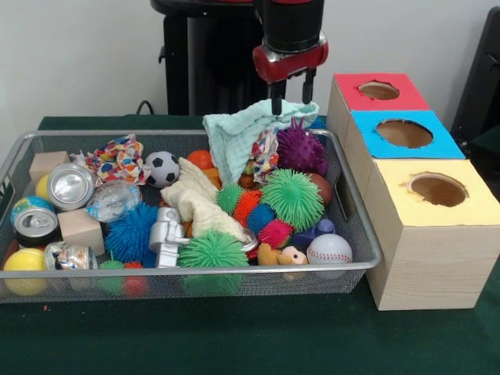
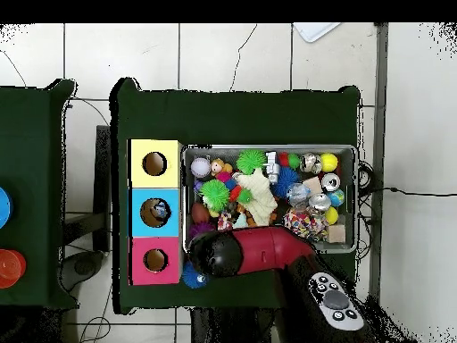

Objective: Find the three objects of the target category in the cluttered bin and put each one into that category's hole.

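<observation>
The wire mesh bin point(image 1: 361, 234) is full of toys; it also shows in the overhead view point(image 2: 358, 192). One see-through creased bottle point(image 1: 112, 200) with a bit of blue lies at the bin's left side between silver cans. I see no other bottles. My gripper point(image 1: 293, 100) hangs over the bin's far right part, open, with its fingertips point(image 1: 276, 105) at the top edge of a pale green cloth point(image 1: 238, 133). In the overhead view the red arm point(image 2: 254, 252) hides the gripper. The red-topped hole point(image 1: 379, 90) is to the right of the gripper and also shows in the overhead view point(image 2: 155, 260).
Blue-topped hole point(image 1: 404, 133) and yellow-topped hole point(image 1: 437, 189) sit on separate wooden boxes. Silver cans point(image 1: 69, 186), spiky balls point(image 1: 291, 198), a purple spiky ball point(image 1: 301, 148), a baseball point(image 1: 329, 249), a small football point(image 1: 162, 168) and a silver robot figure point(image 1: 166, 234) crowd the bin. Something small shows inside the blue-topped hole in the overhead view point(image 2: 161, 211).
</observation>
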Robot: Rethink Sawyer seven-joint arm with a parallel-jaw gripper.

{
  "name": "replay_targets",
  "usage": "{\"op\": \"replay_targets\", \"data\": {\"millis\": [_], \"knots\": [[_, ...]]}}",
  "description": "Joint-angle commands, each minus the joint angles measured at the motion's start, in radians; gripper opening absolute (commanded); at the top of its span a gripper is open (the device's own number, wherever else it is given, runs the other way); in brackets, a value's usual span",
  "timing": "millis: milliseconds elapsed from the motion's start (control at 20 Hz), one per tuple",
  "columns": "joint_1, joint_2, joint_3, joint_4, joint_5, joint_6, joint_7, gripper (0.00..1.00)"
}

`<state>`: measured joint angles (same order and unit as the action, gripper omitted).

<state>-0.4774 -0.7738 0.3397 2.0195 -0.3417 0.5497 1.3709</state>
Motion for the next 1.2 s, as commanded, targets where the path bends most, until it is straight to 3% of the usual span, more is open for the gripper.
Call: {"op": "replay_targets", "data": {"millis": [50,400,800,1050,1200], "knots": [[-0.077,0.035,-0.053,-0.115,-0.105,0.045,-0.032,1.0],[-0.214,0.111,0.039,-0.27,-0.206,0.132,-0.228,1.0],[-0.354,0.172,0.146,-0.379,-0.302,0.218,-0.405,1.0],[-0.419,0.28,0.209,-0.461,-0.349,0.229,-0.482,1.0],[-0.429,0.32,0.22,-0.484,-0.363,0.225,-0.484,1.0]]}}
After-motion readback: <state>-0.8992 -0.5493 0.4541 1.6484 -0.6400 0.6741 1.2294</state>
